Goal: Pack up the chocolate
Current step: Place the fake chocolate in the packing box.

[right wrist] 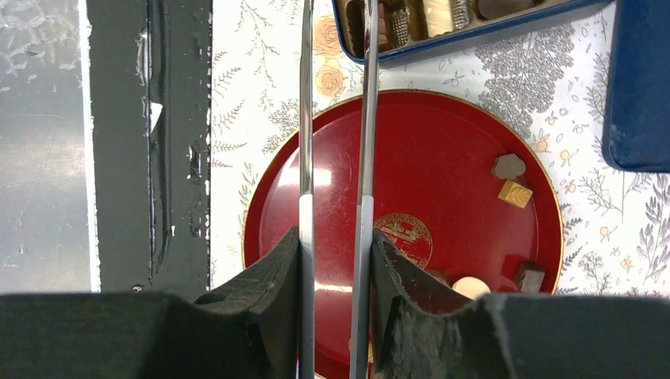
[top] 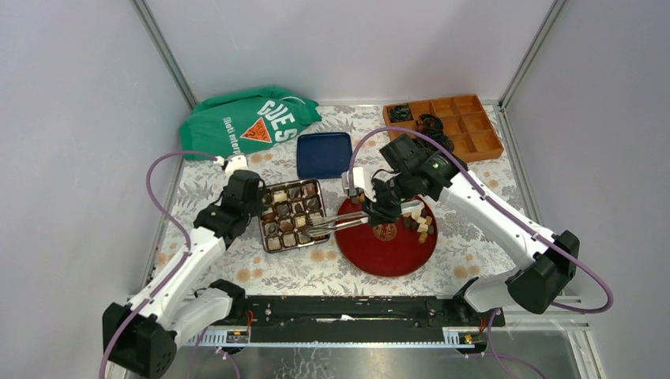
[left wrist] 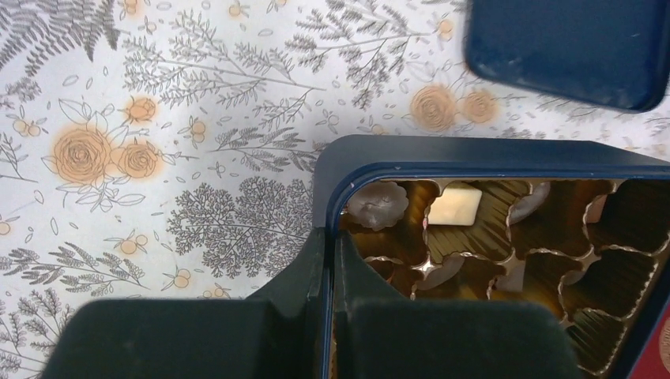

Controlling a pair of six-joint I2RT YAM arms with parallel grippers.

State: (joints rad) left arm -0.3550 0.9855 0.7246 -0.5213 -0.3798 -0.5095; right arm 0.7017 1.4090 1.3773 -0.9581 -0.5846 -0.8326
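The tablecloth (left wrist: 237,79) is white, printed with grey ferns and pale orange roses. The bag (top: 237,118) is green with white lettering and a red triangle, the tray (top: 474,130) orange-brown, the lid (top: 324,155) navy, and the tongs (right wrist: 306,118) silver. The navy tin (left wrist: 442,154) has a gold liner (left wrist: 553,229); the red plate (right wrist: 442,181) bears a gold-brown emblem (right wrist: 404,234) and dark brown, mid brown and cream chocolate pieces (right wrist: 515,193).
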